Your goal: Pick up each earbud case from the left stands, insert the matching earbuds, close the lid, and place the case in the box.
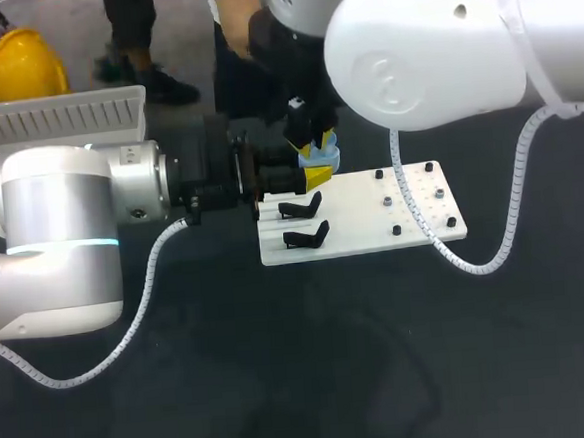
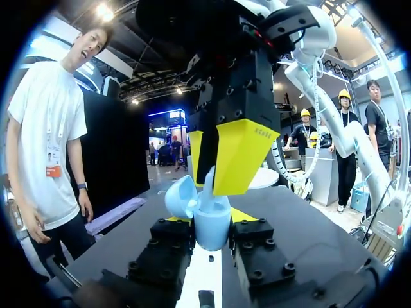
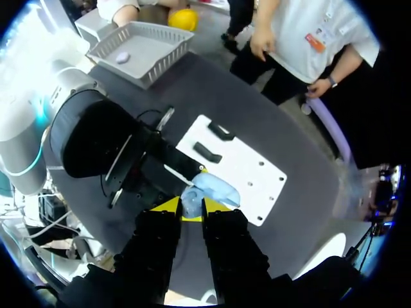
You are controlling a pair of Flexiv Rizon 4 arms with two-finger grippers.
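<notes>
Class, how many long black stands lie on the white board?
2. The first stand lies nearer the left gripper; the second stand sits beside it, toward the white board's near edge. A third may be hidden beneath that gripper, which holds the blue case.

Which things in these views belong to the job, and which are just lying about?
Job: earbud case held in the left gripper; right gripper above it; black stands; white board; box holding a lilac case.
Just there: the dark table and a yellow hard hat.
</notes>
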